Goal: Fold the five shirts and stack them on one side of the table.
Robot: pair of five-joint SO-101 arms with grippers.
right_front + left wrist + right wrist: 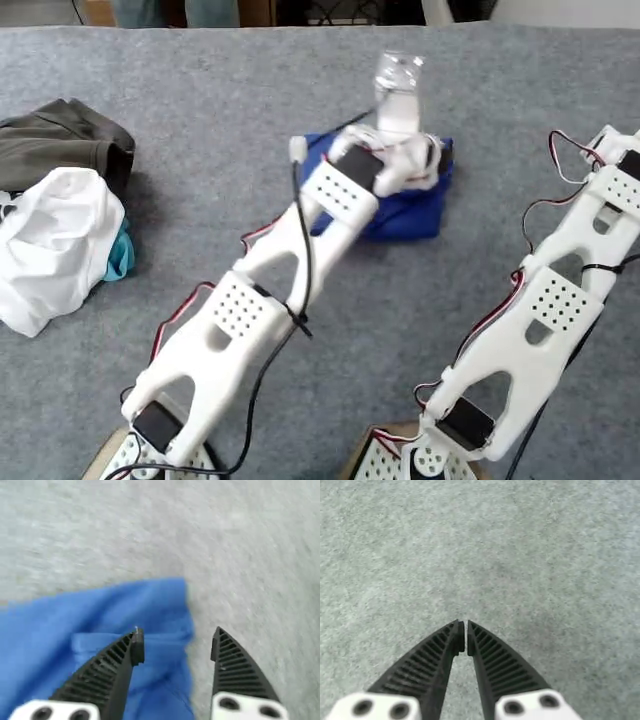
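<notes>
Blue shirt (pixel 405 215) lies folded into a compact, roughly square bundle near mid-table, a bit to the right, on the grey felt-like table (pixel 300 90). From the left wrist cam its cloth (pixel 100 615) looks smooth, w/ a folded layer on top and a straight edge against the grey.

Left arm (pixel 240 310) stretches diagonally across to it. Left gripper (pixel 177 640) hangs over the shirt's edge w/ jaws well apart and nothing in them: one finger (pixel 117 667) above blue cloth, the other above bare felt.

Right arm (pixel 560 300) is at the table's right side. Right gripper (pixel 465 630) is over bare felt, tips pressed together, empty.

At the far left there's a loose pile: dark olive shirt (pixel 60 140) at the back, crumpled white shirt (pixel 55 245) in front touching it, and a teal scrap (pixel 120 255) poking out beside the white, well apart from the blue one.
</notes>
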